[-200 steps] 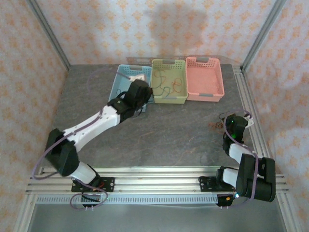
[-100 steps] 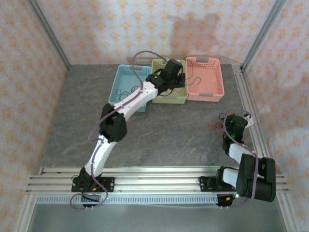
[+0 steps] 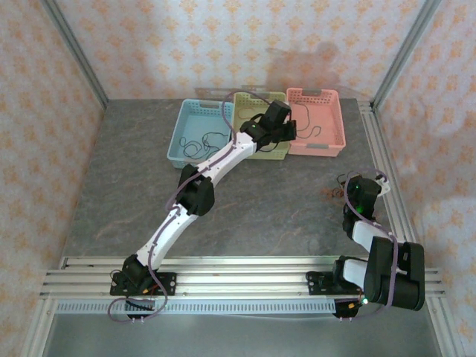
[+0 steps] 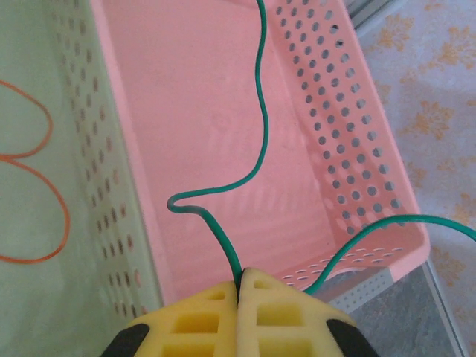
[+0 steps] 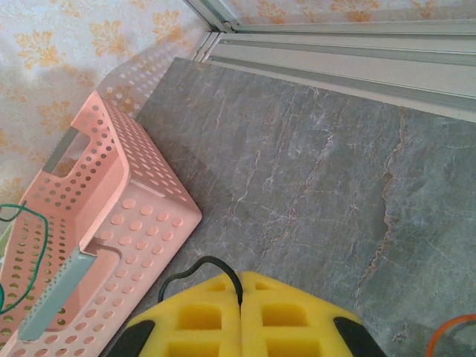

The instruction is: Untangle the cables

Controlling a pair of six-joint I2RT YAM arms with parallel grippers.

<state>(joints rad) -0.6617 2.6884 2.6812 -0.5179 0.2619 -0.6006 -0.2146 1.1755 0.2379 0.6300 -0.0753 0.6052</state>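
Top external view: green cable held over the pink basket

Three baskets stand in a row, and the pink basket (image 3: 316,149) is the one to reckon from. The green basket (image 3: 271,155) touches its left side, and the blue basket (image 3: 178,141) stands further left again. The left gripper (image 3: 286,132) hangs over the pink basket's left wall. Its yellow pads (image 4: 264,290) are pressed together on the green cable (image 4: 262,111), which snakes away over the pink basket's floor, while a second stretch arcs out past its near right corner. An orange cable (image 4: 67,219) lies looped in the green basket, just left of the pink basket's wall. A coiled black cable (image 3: 197,141) lies in the blue basket. Nearer than the pink basket and to its right, the right gripper (image 5: 240,286) sits low over the table (image 5: 335,149), pads clamped on a short black cable (image 5: 212,259). An orange loop (image 5: 446,326) lies on the table beside it
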